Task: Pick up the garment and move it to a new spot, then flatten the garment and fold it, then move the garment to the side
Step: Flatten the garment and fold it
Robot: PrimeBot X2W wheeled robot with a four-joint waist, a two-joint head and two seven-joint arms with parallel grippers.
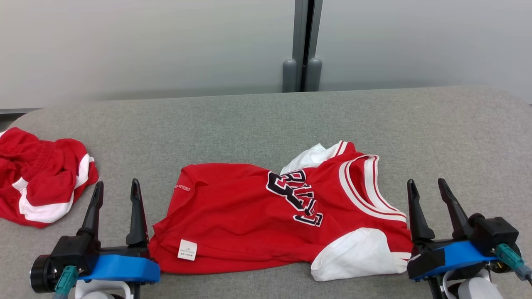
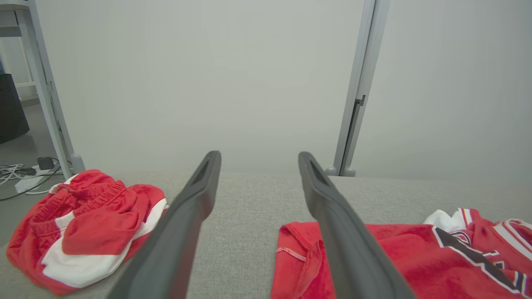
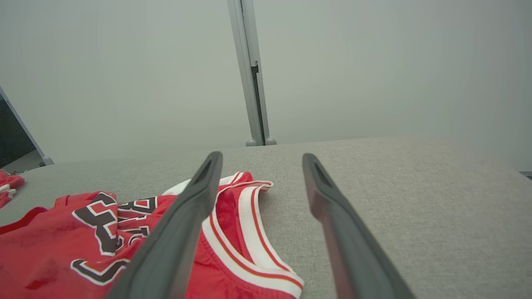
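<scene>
Head view shows the garment (image 1: pixel 249 216), a red jersey with white trim and dark lettering, lying on the grey fabric-covered counter (image 1: pixel 249 120) close to the robot's side of it. Its long axis runs left to right across the robot's front. The hem end, with a small white label (image 1: pixel 187 249), points to the robot's left. The striped neckline (image 1: pixel 365 187) and a white sleeve (image 1: pixel 353 253) are at the robot's right. The cloth is mostly spread out but rumpled, and a white part is bunched up behind the lettering.

The two arms bracket the jersey end to end. The left end effector (image 1: pixel 117 185) sits just beside the hem corner, fingers spread apart and holding nothing, with its inner finger nearly at the cloth's edge. The right end effector (image 1: pixel 426 182) sits just beside the shoulder edge, likewise spread and empty. Both point away from the robot, parallel to the jersey's short axis. Each wrist view shows the inner finger crossing over the nearest end of the cloth and the outer finger over bare grey fabric.

Neither arm looks clearly nearer, but I judge the coming move to be one for the right arm alone. The right end effector would shift inward a little, toward the jersey's middle, to take its own end.

A crumpled pair of red and white shorts (image 1: pixel 41 178) lies at the far left, well apart from the jersey and beyond the left end effector.
</scene>
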